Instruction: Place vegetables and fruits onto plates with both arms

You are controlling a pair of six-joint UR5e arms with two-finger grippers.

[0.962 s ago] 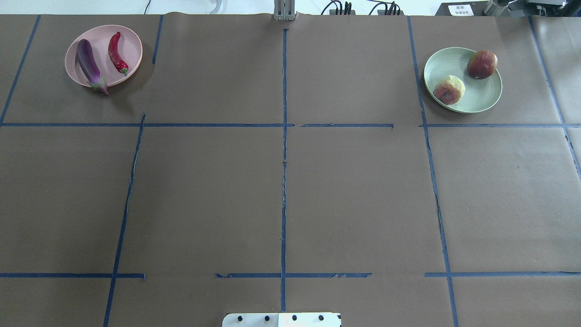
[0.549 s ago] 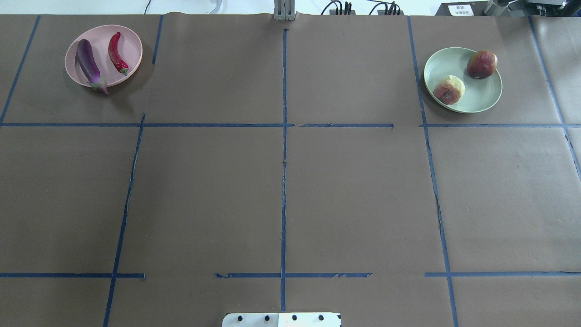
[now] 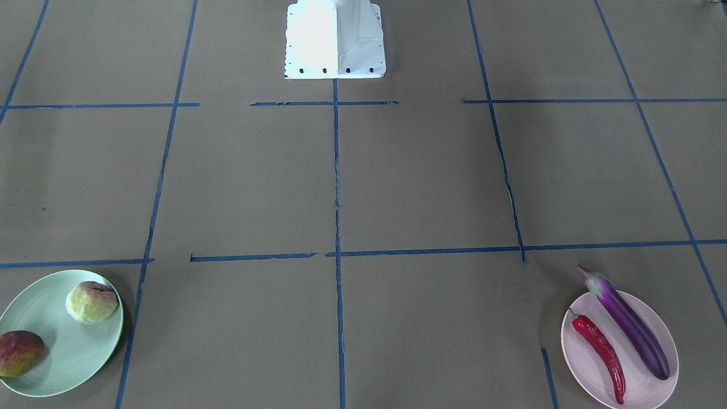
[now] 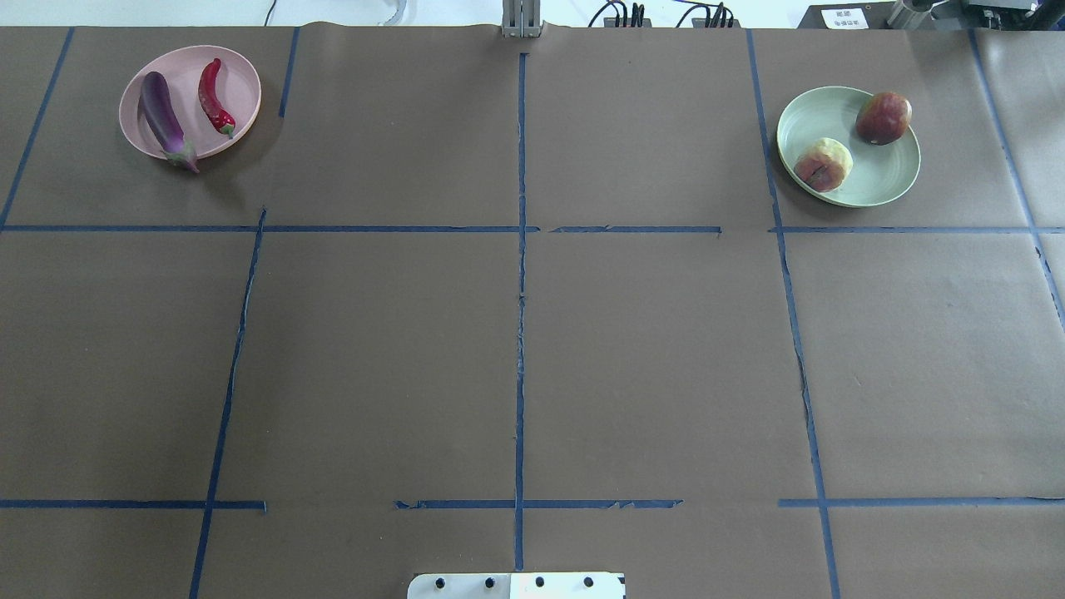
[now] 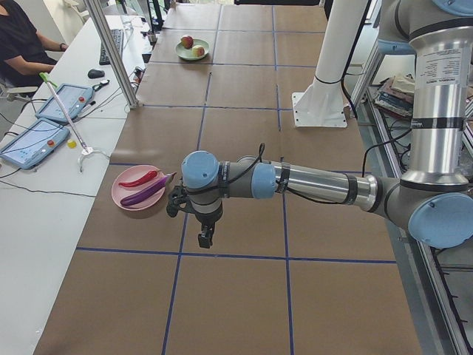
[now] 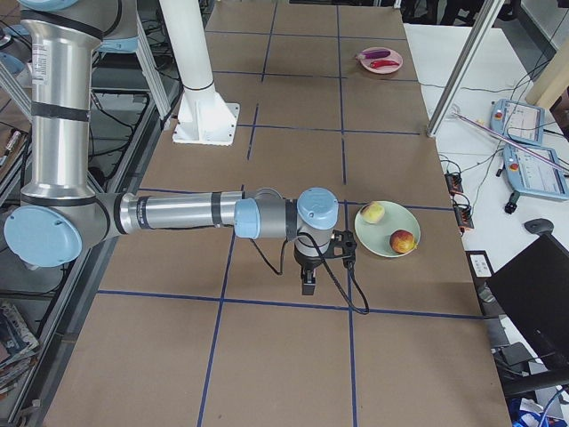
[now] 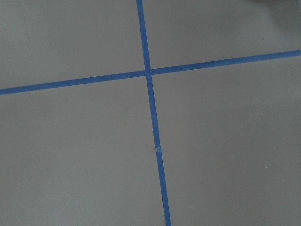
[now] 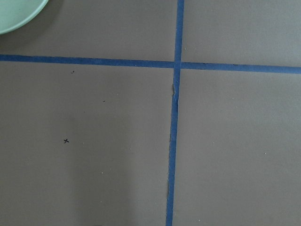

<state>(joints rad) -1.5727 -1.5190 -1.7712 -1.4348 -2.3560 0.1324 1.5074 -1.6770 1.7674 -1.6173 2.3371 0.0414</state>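
- Seen from overhead, the vegetable plate (image 4: 245, 83) sits at the table's (image 4: 516, 349) 10 o'clock and the fruit plate (image 4: 882, 176) at 2 o'clock.
- On the vegetable plate, the eggplant (image 4: 162, 116) lies at the chili pepper's (image 4: 212, 100) 9 o'clock.
- On the fruit plate, the nearer fruit (image 4: 824, 165) is at 8 o'clock and the farther fruit (image 4: 884, 118) at 1 o'clock.

Left arm (image 5: 310, 183) and right arm (image 6: 178, 213) stretch level, left gripper (image 5: 205, 238) and right gripper (image 6: 308, 283) pointing down, both empty, whether open or closed unreadable.

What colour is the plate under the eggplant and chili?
Pale pink; the plate shows best in the front-facing view.
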